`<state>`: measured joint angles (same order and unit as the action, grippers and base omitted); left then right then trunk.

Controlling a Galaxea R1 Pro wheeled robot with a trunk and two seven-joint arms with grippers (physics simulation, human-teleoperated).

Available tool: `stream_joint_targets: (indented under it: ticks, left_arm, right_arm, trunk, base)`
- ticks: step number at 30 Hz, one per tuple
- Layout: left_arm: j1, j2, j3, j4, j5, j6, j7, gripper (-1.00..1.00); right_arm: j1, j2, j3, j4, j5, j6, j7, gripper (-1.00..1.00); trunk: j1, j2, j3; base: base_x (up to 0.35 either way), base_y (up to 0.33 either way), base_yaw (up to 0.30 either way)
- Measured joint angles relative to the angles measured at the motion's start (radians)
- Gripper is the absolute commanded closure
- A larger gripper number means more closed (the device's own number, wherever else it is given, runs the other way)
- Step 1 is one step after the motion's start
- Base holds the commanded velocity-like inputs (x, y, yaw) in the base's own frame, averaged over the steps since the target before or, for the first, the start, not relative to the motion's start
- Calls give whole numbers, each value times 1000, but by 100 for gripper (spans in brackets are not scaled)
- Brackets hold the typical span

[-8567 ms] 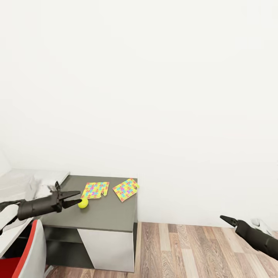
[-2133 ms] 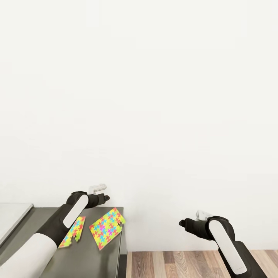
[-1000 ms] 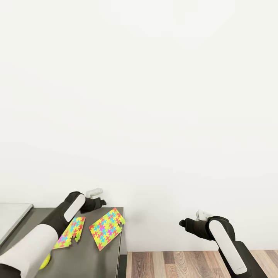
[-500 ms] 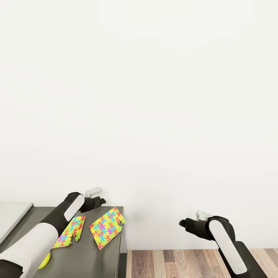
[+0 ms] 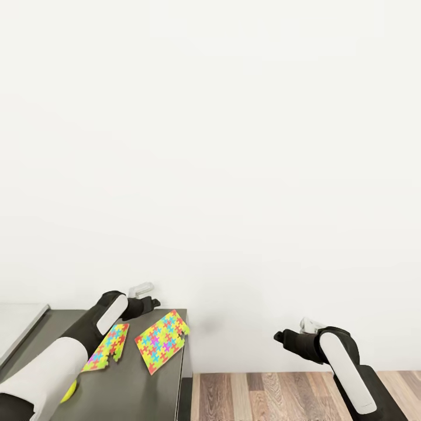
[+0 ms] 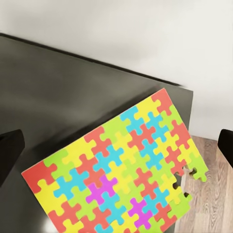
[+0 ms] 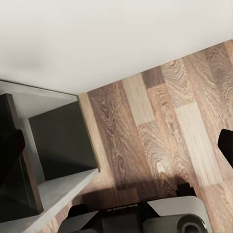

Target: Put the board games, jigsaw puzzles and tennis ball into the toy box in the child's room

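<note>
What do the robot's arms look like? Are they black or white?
Both colours. Each arm is mostly black with smooth white panels: the left arm has a big white sleeve-like shell and a white strip, and the right arm has a long white strip. The wrists end in black.

two puzzles (image 5: 162, 341) side by side on table (image 5: 146, 392)

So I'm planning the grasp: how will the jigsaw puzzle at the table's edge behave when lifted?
The jigsaw puzzle looks thin and flat on the table, so pinching it from above seems hard. Its interlocked pieces may flex or separate. One corner overhangs the edge, probably offering a grip.
</note>
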<state>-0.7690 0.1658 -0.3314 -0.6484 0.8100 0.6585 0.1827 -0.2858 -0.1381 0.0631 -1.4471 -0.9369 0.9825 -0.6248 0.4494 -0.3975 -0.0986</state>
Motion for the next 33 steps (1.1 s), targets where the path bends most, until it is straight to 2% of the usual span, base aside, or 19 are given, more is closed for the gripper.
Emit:
stream_joint_targets:
  ticks: [33]
  left_arm:
    - [0,-11,0,-5,0,-15,3,-100]
  right_arm:
    - [0,1,-1,0,1,-1,-1,-100]
  trunk:
    - [0,0,-54]
  base:
    - [0,0,0]
